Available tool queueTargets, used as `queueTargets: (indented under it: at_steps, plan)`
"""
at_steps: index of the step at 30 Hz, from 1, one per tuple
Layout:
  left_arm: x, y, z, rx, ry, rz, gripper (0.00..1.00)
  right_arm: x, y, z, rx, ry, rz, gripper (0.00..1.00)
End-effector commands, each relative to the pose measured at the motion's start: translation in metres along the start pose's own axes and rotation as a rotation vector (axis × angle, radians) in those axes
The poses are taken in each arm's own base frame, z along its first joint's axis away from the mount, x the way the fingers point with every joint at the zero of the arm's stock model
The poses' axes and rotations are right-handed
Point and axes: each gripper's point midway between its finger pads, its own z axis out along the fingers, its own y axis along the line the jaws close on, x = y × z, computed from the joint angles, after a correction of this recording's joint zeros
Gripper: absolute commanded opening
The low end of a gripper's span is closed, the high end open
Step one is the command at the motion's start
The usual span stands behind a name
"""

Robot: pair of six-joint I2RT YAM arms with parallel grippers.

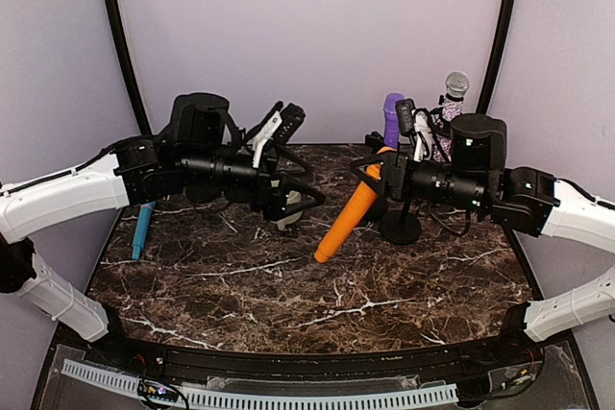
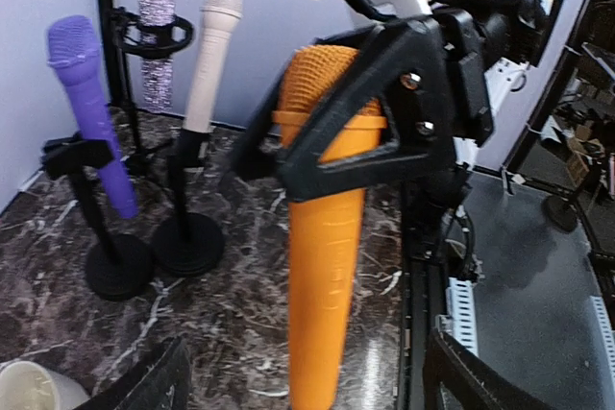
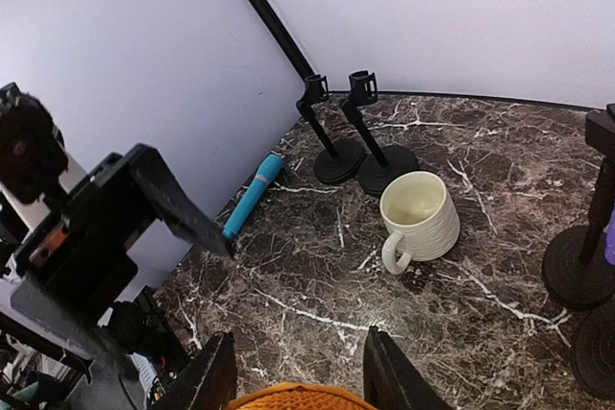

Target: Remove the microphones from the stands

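Two fingers [image 3: 209, 381] of the right gripper [image 1: 370, 175], clamped on the orange microphone [image 1: 346, 223] just below its mesh head. Held clear of every stand, slanting down and to the left over the counter [image 1: 288, 304]; cannot tell whether the tail touches the marble. From the left wrist, seen hanging upright in the black triangular fingers, mesh head on top.

Opposite, left gripper [image 1: 296, 206] with fingers [image 2: 144, 381] spread wide and nothing between them, near the lower half of the orange microphone but apart from it. Behind that gripper, a cream mug [image 3: 418, 218] standing upright on the counter.

Behind the right arm, three more on stands: purple microphone [image 2: 91, 112], cream microphone [image 2: 211, 55] and a glittery microphone [image 1: 455, 88] with a silver head. At the far left, two black stands [image 3: 332, 141] side by side by the wall, and a blue microphone [image 1: 142, 228] lying flat near the counter's edge.
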Motion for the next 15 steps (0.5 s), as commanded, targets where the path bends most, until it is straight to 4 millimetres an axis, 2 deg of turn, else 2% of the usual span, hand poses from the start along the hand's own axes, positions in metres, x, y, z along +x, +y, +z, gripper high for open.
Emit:
queueTargets:
  at_steps: [1, 8, 14, 15]
  plan:
    - [0.008, -0.041, 0.016, 0.158, 0.015, -0.133, 0.86, -0.021, 0.029, -0.006, -0.137, -0.069, 0.021, 0.16]
    - [0.018, -0.061, 0.045, 0.260, 0.050, -0.177, 0.87, -0.012, 0.042, -0.007, -0.218, -0.029, 0.015, 0.17]
    - [0.011, -0.060, 0.057, 0.270, 0.037, -0.180, 0.87, -0.014, 0.057, -0.010, -0.299, -0.028, 0.005, 0.18]
    - [0.012, -0.061, 0.059, 0.279, 0.040, -0.184, 0.84, -0.013, 0.058, -0.010, -0.304, -0.024, 0.003, 0.18]
